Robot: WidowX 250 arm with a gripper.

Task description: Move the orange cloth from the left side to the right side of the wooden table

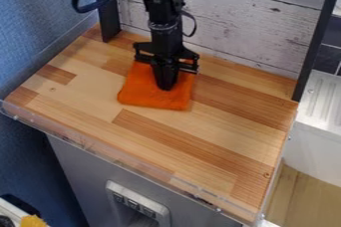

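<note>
Orange cloth [148, 99] is laid flat on the wooden tabletop [220, 134], toward its back and left of its middle in the view. The gripper [166, 86] is pointed down over the cloth, and part of the cloth is hidden by it. The gripper is nearly closed, but whether any of the cloth is gripped cannot be told.

The back edge is bounded by a whitewashed plank wall [233, 14], with a black post [107, 12] at the left and another black upright [314, 47] at the right. The front edge is lined by a transparent strip [126, 157]. Bare wood is seen between the cloth and this strip, with a wider stretch toward the front right corner. Beyond the right edge, a white ribbed surface [324, 99] is seen.
</note>
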